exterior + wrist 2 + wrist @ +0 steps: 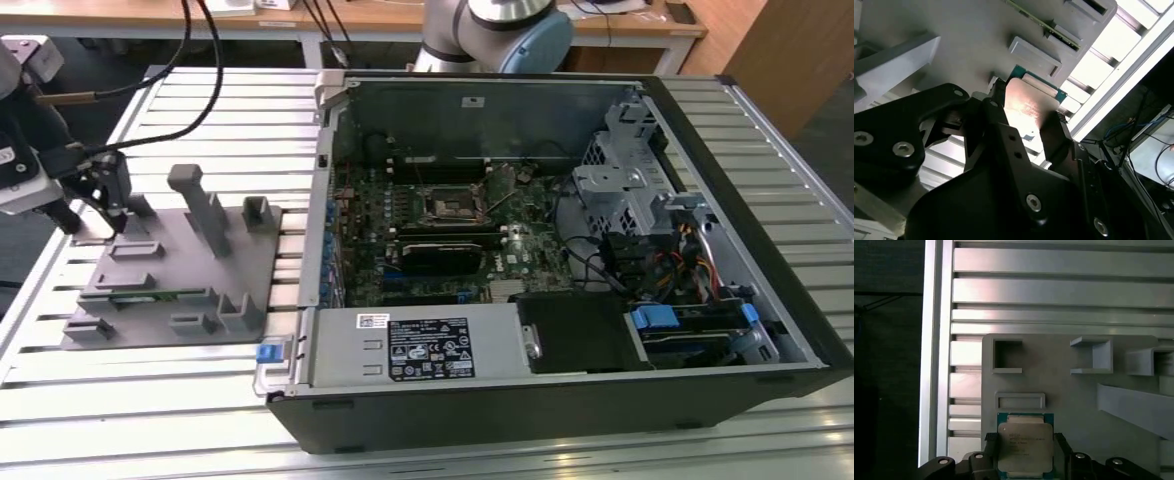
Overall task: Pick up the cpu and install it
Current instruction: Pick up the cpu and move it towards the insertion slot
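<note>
Slatted aluminium tabletop (174, 420) is spread beneath a grey tray (160, 325) and an open computer case (561, 400). At the tray's edge, the cpu (1025, 437) is clamped by the gripper (1025, 452), its jaws narrowed on two opposite edges, presumably so the metal top is spared. A green memory stick (150, 294) is held in a tray slot. The socket frame (454, 205) lies well apart, inside the case.

surface: slatted metal table (787, 180) | on it: grey tray (187, 272), open computer case (534, 415) | tray beside case
</note>
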Controlling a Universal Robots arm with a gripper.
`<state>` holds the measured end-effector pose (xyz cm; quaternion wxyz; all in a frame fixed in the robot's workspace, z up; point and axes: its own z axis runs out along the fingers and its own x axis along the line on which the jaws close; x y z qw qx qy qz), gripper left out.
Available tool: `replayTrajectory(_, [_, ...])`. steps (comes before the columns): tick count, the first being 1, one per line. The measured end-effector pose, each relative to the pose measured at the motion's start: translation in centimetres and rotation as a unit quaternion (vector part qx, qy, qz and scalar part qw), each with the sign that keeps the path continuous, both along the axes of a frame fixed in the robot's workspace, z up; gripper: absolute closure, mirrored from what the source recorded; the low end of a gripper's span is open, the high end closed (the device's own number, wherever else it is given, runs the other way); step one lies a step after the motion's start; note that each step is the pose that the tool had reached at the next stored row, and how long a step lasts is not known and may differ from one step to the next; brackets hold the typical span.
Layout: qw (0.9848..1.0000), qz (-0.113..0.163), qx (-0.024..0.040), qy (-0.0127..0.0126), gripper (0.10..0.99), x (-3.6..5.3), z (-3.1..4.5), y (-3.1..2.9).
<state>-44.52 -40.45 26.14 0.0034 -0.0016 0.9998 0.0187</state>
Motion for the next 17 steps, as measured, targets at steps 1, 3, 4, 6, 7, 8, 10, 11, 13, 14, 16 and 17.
replayTrajectory(1, [1.0, 0.0, 0.0, -0.0002, 0.553, 0.0, 0.45, 0.0])
replayTrajectory(3, [1.0, 0.0, 0.0, -0.0003, 0.553, 0.0, 1.35, 0.0])
replayTrajectory(4, [1.0, 0.0, 0.0, -0.0005, 0.553, 0.0, 1.82, 0.0])
replayTrajectory(6, [1.0, 0.0, 0.0, -0.0006, 0.553, 0.0, 2.71, 0.0])
replayTrajectory(7, [1.0, 0.0, 0.0, -0.0006, 0.553, 0.0, 3.16, 0.0])
replayTrajectory(8, [1.0, 0.0, 0.0, -0.0006, 0.553, 0.0, 3.62, 0.0])
replayTrajectory(10, [1.0, 0.0, 0.0, -0.0007, 0.553, 0.0, 4.54, 0.0])
replayTrajectory(11, [1.0, 0.0, 0.0, -0.0007, 0.553, 0.0, 5.0, 0.0])
replayTrajectory(13, [1.0, 0.0, 0.0, -0.0007, 0.553, 0.0, 5.91, 0.0])
replayTrajectory(14, [1.0, 0.0, 0.0, -0.0008, 0.553, 0.0, 6.35, 0.0])
replayTrajectory(16, [1.0, 0.0, 0.0, -0.0007, 0.553, 0.0, 7.27, 0.0])
replayTrajectory(17, [1.0, 0.0, 0.0, -0.0008, 0.553, 0.0, 7.72, 0.0])
